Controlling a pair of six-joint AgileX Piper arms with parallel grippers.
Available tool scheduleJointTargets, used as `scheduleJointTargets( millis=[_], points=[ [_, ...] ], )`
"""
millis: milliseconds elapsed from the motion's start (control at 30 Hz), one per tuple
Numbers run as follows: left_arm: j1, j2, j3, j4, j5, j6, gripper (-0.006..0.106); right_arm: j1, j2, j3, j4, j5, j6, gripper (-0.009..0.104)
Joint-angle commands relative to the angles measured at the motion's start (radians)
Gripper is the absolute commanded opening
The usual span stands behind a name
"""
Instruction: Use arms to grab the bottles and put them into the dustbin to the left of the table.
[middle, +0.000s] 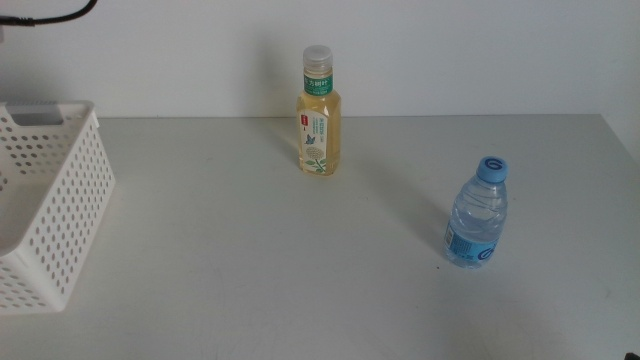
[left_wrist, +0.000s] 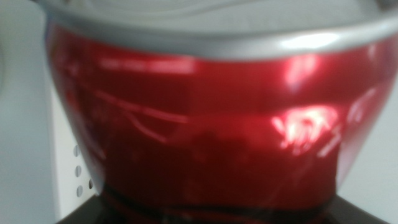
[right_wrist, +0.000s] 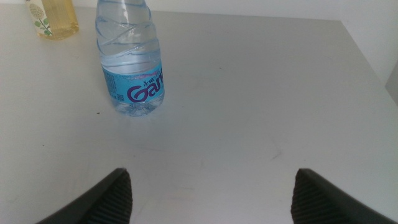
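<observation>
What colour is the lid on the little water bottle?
Blue: the water bottle's cap shows best in the middle view.

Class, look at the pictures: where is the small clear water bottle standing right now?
The water bottle stands upright on the table, right of the tea bottle in the middle view, apart from it; the right end effector waits nearby.

Red can (left_wrist: 205, 124) showing a silver rim; tea bottle (middle: 318, 125) glowing pale yellow; water bottle (middle: 477, 215) wearing blue; basket (middle: 50, 215) showing white
</observation>
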Motion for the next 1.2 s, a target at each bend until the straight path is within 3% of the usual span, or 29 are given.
scheduleJointTargets(
  millis=[0, 433, 1167],
  points=[
    [0.018, -0.007, -0.040, 0.001, -0.034, 0.003, -0.002, -0.006, -0.021, -0.005, -0.006, -0.065, -0.009, 0.066],
    [0.038, 0.172, -0.040, 0.015, -0.111, 0.003, -0.002, -0.006, -0.021, -0.005, -0.006, -0.065, -0.009, 0.066],
    [0.033, 0.300, -0.038, -0.064, -0.144, 0.006, 0.000, -0.006, -0.021, -0.005, -0.006, -0.065, -0.009, 0.066]
  ],
)
